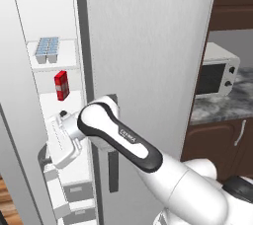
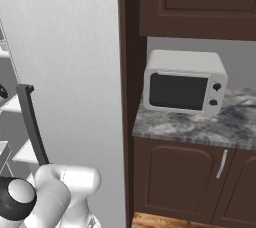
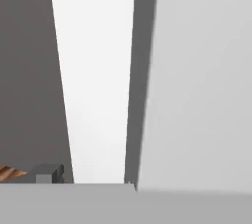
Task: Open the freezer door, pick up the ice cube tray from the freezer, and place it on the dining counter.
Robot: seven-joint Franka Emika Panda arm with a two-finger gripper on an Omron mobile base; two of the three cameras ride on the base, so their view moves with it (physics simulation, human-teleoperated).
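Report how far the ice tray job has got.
Done: the freezer stands open, its shelves exposed. In hand: the arm reaches low into the opening, the hand open and holding nothing. Left: the ice cube tray sits untouched on the upper shelf, above the red carton; it has yet to be grasped, lifted out and carried to the dining counter.

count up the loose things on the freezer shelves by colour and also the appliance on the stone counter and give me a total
White tray of pale blue ice cubes, upper freezer shelf: 1
Red carton, on the shelf below it: 1
White microwave with dark door, on the grey marbled counter: 1
Total: 3
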